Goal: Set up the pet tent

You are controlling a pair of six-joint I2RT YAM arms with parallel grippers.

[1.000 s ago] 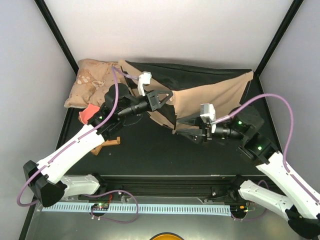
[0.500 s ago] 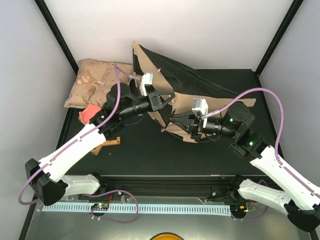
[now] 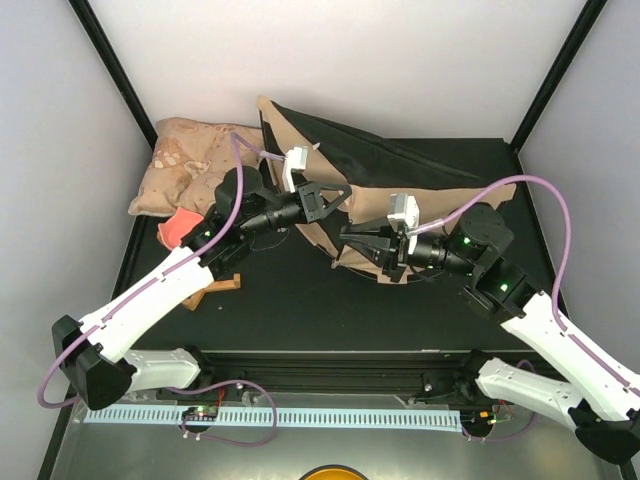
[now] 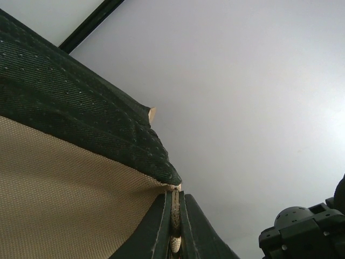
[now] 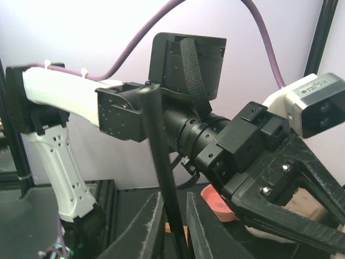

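The pet tent [image 3: 372,160] stands half raised at the back middle of the table, black floor facing up and tan canvas [image 3: 437,195] along its lower edge. My left gripper [image 3: 343,192] is shut on the tent's tan fabric edge [image 4: 176,213], with the black dotted floor [image 4: 81,121] and tan canvas [image 4: 59,210] spreading up to the left. My right gripper [image 3: 346,233] sits just below and right of the left one. In the right wrist view its fingers [image 5: 146,226] are closing on a thin black pole [image 5: 159,140] that rises up between them.
A beige patterned pillow [image 3: 185,160] lies at the back left. A pink object [image 3: 179,226] and a small wooden piece [image 3: 221,286] rest beside the left arm. Walls and black frame posts [image 3: 115,70] close in the back and sides.
The tent has shifted but is still half raised. My right gripper moved left toward the left one and is closing on the pole. The left gripper stayed shut on the fabric.
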